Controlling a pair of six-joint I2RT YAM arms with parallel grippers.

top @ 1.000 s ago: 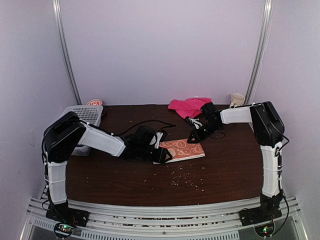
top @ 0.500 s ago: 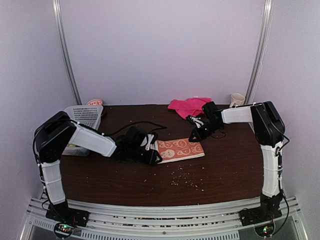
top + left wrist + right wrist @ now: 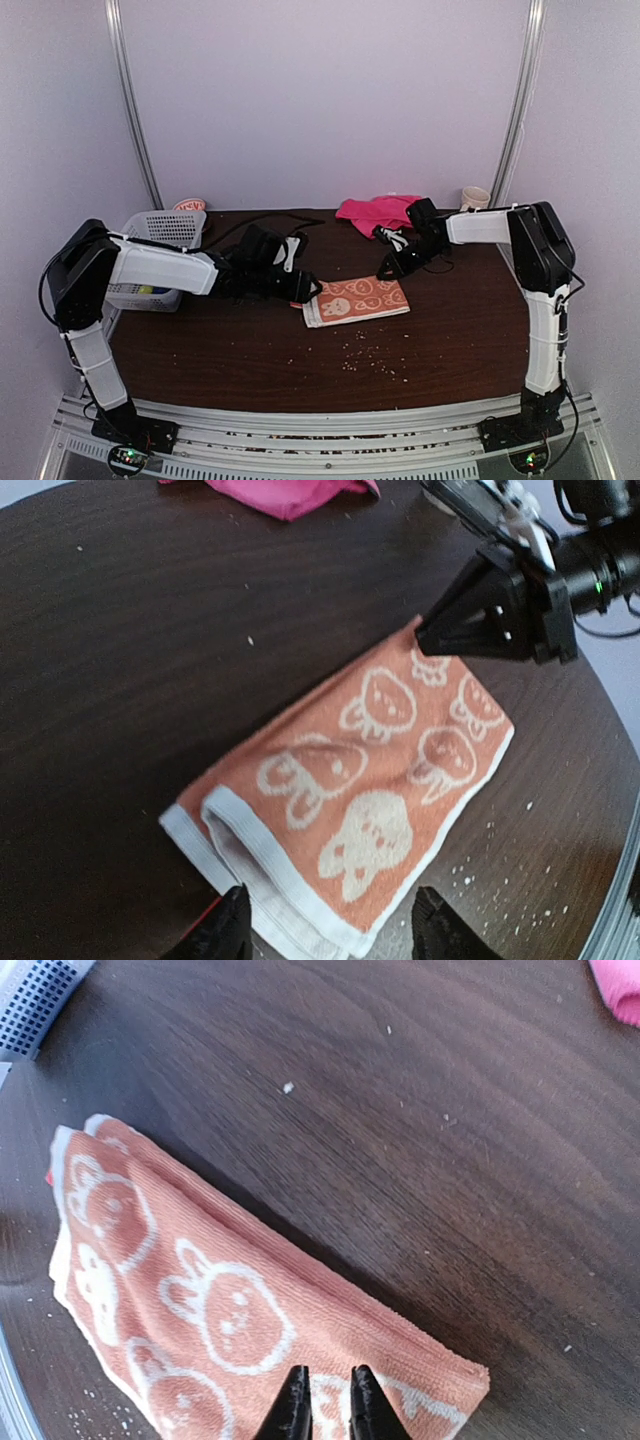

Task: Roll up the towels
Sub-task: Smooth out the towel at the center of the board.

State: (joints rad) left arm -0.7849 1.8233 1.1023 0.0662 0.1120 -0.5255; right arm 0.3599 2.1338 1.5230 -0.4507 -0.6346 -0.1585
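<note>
The orange towel [image 3: 358,298] with cream bunny figures lies folded flat at mid-table. Its white-hemmed end [image 3: 250,865] points at my left gripper [image 3: 308,290]. That gripper [image 3: 330,935] is open, its fingers astride the hem with nothing between them. My right gripper [image 3: 385,272] rests its tips on the towel's far right corner. Seen from the left wrist, its black tip [image 3: 428,640] sits on the towel's edge. In its own view the right gripper [image 3: 329,1410] has its jaws almost together over flat cloth [image 3: 200,1300]. The pink towel [image 3: 378,212] lies crumpled at the back.
A white lattice basket [image 3: 165,240] stands at the left edge behind my left arm. A cream mug [image 3: 475,199] sits in the back right corner. Pale crumbs [image 3: 370,360] are scattered in front of the orange towel. Black cables trail behind both wrists.
My left gripper has widened and drawn back to the left, off the towel's hemmed end. The towel now lies flat. The right gripper has barely moved.
</note>
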